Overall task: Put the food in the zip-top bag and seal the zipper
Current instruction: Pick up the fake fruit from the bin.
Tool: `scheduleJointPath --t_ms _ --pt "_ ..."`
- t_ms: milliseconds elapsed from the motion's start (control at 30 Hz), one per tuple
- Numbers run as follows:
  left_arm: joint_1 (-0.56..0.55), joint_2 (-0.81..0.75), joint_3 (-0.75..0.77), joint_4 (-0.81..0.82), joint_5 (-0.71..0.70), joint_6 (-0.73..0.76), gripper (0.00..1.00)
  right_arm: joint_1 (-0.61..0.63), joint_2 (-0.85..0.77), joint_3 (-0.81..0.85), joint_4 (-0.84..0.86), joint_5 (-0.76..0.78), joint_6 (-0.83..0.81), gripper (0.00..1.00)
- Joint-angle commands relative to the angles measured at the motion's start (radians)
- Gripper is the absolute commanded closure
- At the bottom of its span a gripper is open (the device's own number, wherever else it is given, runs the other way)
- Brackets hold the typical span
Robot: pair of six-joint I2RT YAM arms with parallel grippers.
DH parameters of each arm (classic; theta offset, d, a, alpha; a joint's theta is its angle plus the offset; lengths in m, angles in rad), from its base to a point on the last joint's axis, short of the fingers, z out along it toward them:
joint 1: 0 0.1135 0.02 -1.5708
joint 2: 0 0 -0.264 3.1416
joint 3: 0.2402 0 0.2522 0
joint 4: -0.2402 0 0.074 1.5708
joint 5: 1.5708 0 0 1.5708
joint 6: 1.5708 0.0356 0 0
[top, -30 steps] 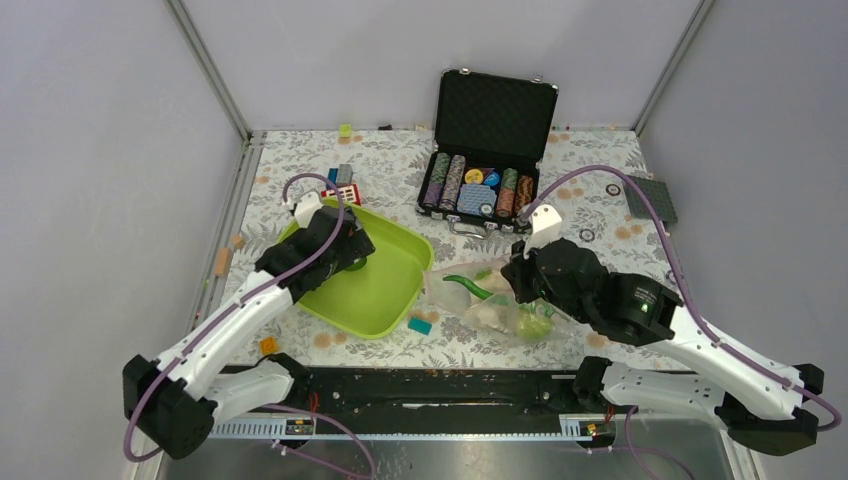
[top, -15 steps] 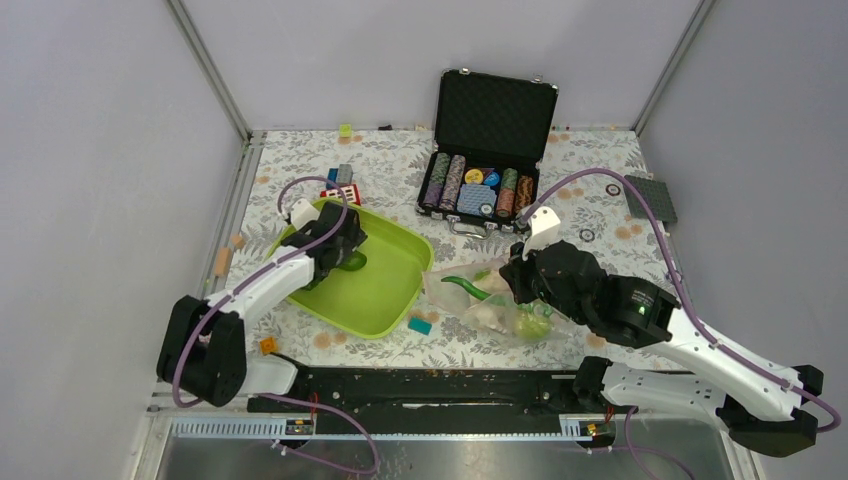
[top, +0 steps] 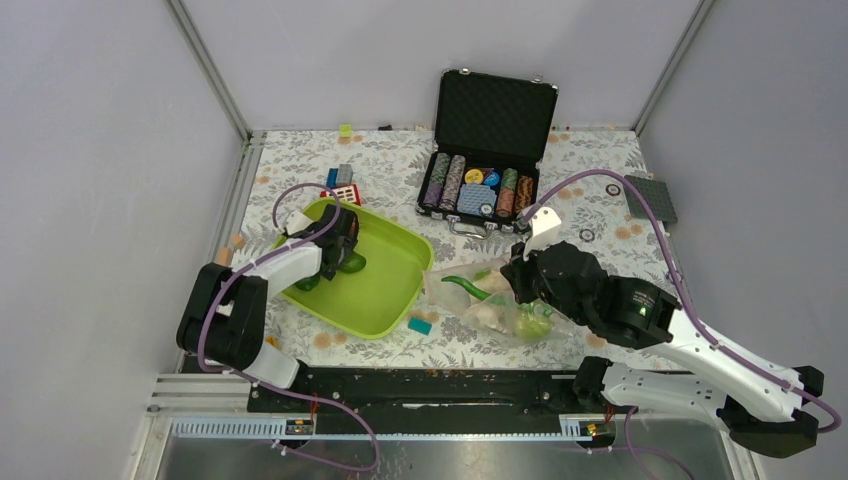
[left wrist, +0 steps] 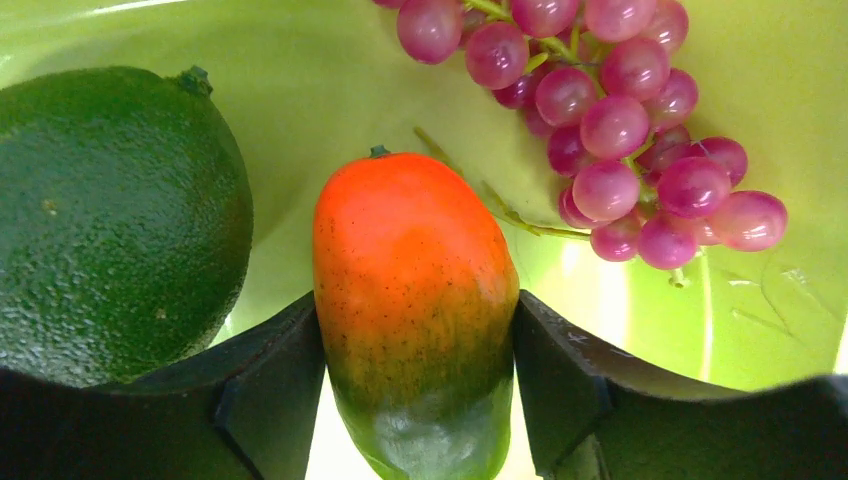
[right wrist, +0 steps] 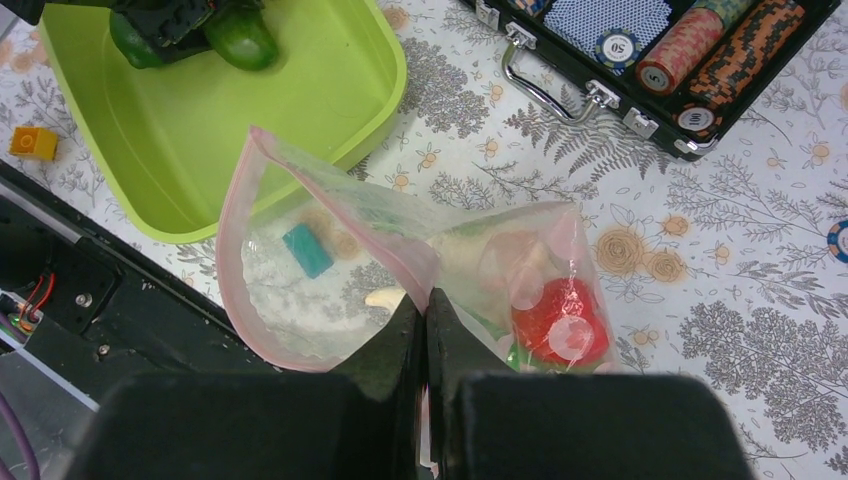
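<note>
Orange fruit (left wrist: 410, 290), red fading to green, sits in the tray (left wrist: 300, 60), pinched between the left fingers (left wrist: 268, 400); grapes (left wrist: 620, 130) lie beyond. Right fingers (right wrist: 398, 350), pressed together and pointing more sideways than down, pinch the bag (right wrist: 300, 300) at its zipper (right wrist: 225, 230).

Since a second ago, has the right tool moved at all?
No. The right tool stays at the same spot near the poker chip case, shut on the zip-top bag.

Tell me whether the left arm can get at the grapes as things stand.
Likely yes for reach: the grapes lie uncovered in the tray just beyond the left gripper. But its jaws hold the orange fruit, so not yet.
</note>
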Motion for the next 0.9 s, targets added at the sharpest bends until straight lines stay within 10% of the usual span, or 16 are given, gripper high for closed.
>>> scheduleJointPath --t_ms 0,300,867 --pt "0.006 0.029 -0.008 0.039 0.048 -0.020 0.46 -0.003 -0.012 0.002 0.045 0.055 -0.007 1.00" --pt "0.006 -0.036 -0.001 0.043 0.175 0.049 0.99 -0.014 -0.036 0.014 0.049 0.231 -0.007 1.00" --pt "-0.232 -0.411 0.156 0.147 0.557 0.459 1.00 -0.033 -0.182 -0.082 0.165 0.243 0.025 1.00"
